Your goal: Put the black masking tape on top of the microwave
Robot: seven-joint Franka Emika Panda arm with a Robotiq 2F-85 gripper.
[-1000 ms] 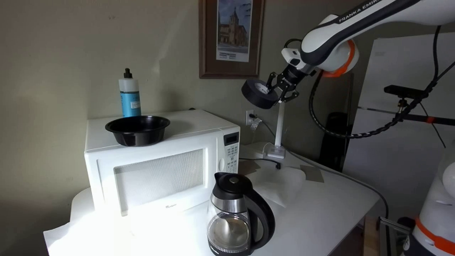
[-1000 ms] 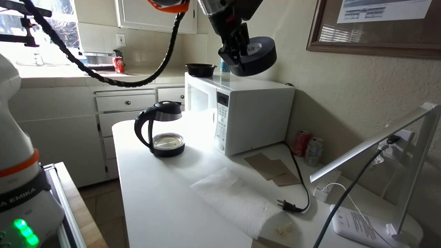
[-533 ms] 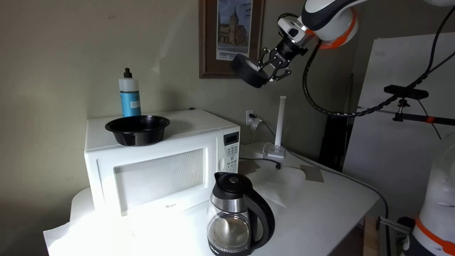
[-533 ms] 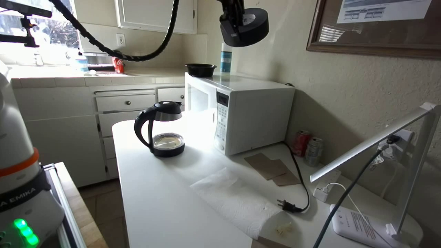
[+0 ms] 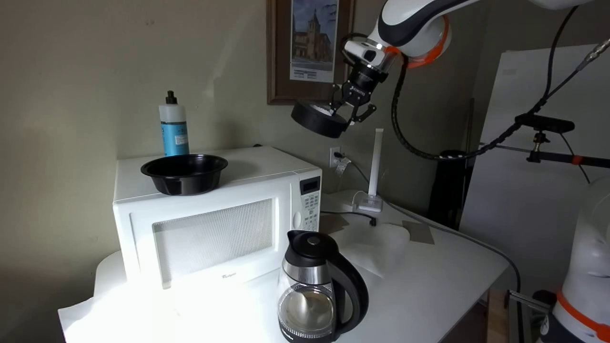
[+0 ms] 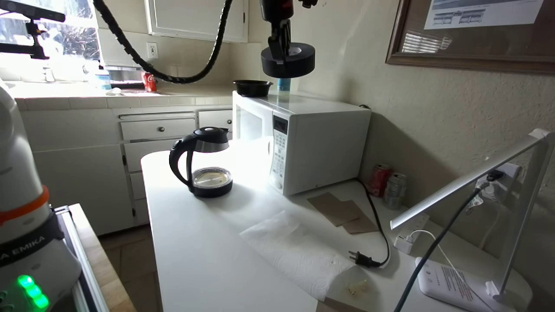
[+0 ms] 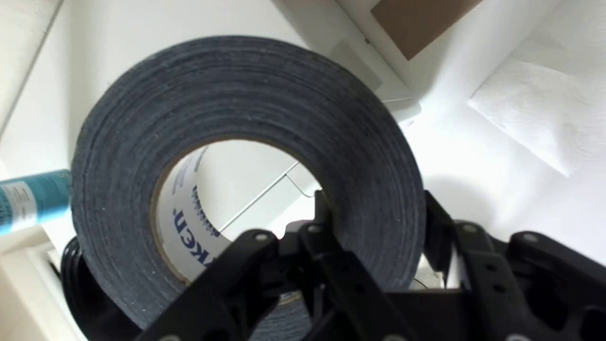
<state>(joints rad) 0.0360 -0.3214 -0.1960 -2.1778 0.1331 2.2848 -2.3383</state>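
Wrist view makes me nervous tbh: the claw (image 7: 378, 216) is clamped on just the right side of the black masking tape (image 7: 246, 94), so with that lopsided hold it could sag and land crooked, and letting go too early might drop it off the right end of the microwave (image 5: 224, 214). Swinging too far left could clip the black bowl (image 5: 185, 185) up top, at the near edge in an exterior view. Tape itself hangs higher than the microwave, one half of the claw through its hole, the other outside, most of it sticking out left
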